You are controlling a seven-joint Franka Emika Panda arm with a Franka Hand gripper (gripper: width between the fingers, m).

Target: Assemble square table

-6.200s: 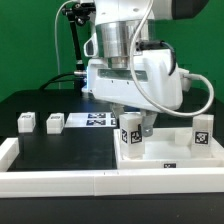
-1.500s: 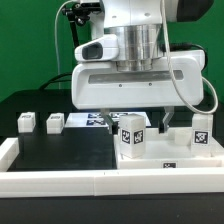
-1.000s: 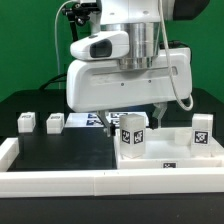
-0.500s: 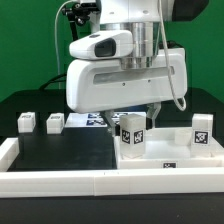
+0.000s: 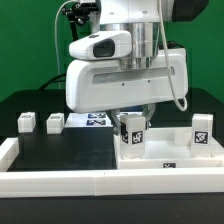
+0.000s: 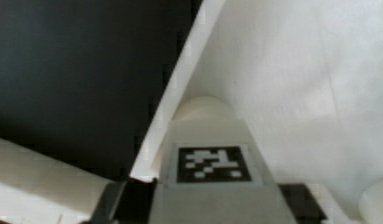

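Nearest, a long white rail (image 5: 60, 180) edges the black table (image 5: 60, 150). Beyond it, on the exterior view's right, lies the white tabletop slab (image 5: 175, 152), where the gripper (image 6: 207, 205) clamps a tagged post (image 5: 131, 133) standing on it. Farther back are the marker board (image 5: 95, 120) and a green wall (image 5: 30, 60).

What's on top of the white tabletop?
Two tagged legs stand on the tabletop: one between the end effector's fingers, one toward the exterior view's right. Its rear area shows below the arm.
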